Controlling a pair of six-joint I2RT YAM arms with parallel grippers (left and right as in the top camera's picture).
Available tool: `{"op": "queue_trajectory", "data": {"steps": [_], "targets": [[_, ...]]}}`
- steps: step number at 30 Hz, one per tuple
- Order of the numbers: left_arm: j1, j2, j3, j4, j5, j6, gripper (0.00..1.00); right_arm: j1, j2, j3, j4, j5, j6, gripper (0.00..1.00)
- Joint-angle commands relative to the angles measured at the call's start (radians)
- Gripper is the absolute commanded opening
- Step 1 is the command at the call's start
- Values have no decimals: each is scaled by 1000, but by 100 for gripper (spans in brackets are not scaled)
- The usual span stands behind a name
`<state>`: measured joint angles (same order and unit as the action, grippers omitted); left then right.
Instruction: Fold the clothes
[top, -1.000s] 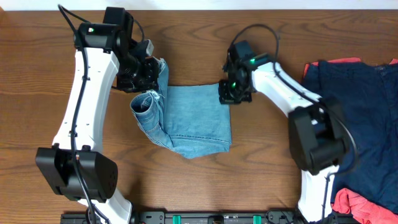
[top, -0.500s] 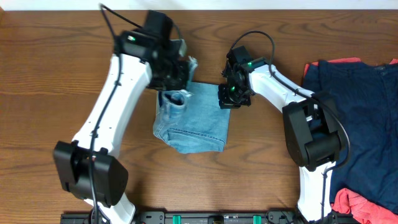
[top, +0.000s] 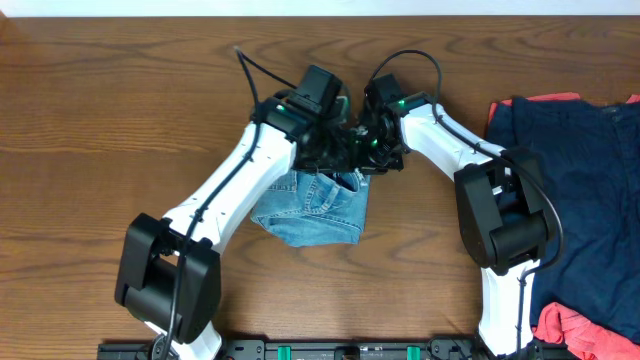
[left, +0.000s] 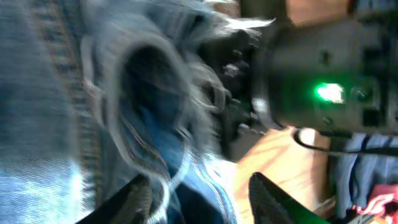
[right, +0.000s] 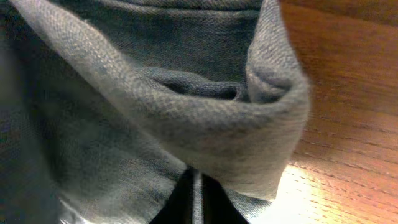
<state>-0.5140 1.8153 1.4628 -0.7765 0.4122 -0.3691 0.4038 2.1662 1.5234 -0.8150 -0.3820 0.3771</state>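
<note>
The brown wooden surface (top: 100, 120) carries everything. At the right edge of the overhead frame a dark navy garment (top: 590, 190) lies spread over a coral-red one (top: 565, 325), probably parked there as a waiting pile, well apart from the work.

The jeans (top: 315, 210) lie just left of centre, bunched into a compact block with a rounded lower edge. Both arms meet over the block's upper edge.

The right end effector (top: 368, 155) sits at the upper right corner of the denim. In its wrist view the fingers (right: 186, 193) are pressed together on a fold of the cloth. I judge it serves as an anchor, so the block does not slide as the other arm works.

The left end effector (top: 335, 145) hangs almost touching it. Its fingers (left: 134, 199) stand apart with frayed denim between them, though that view is blurred. It looks like the leg end is being let down on top.

Half a second ago the left arm stood further toward the upper left, with the hem lifted. A second ago it was further left still, and the jeans spread wider. The block has narrowed since, while the right arm has barely moved.
</note>
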Motion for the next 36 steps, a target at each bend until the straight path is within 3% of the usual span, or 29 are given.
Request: {"op": "queue_trajectory", "data": {"steps": [1,2,10,16,21,23,27,31,36], "targets": [[14,-33,-2,-6,5,32,55,-11,38,-9,-21,42,-11,18],[25,-39,3,-12,5,42,61,-18,33,-3,-21,43,-12,21],[165,-178,32,-84,5,113,66,-107,-167,46,-42,90,-26,31],[273,-269,32,-167,-35,159,68,-135,-363,47,-56,13,-67,34],[296,-234,23,-222,-51,219,40,-31,-386,42,-52,-61,-138,30],[289,-208,8,-229,-50,232,33,19,-370,27,-50,-36,-139,29],[279,-140,-39,-237,-47,341,27,122,-294,-19,-75,90,-73,27],[280,-52,-101,-232,-47,356,25,168,-165,-84,-80,215,40,18],[280,42,-172,-175,-32,361,25,155,7,-146,-106,201,121,11]]}}
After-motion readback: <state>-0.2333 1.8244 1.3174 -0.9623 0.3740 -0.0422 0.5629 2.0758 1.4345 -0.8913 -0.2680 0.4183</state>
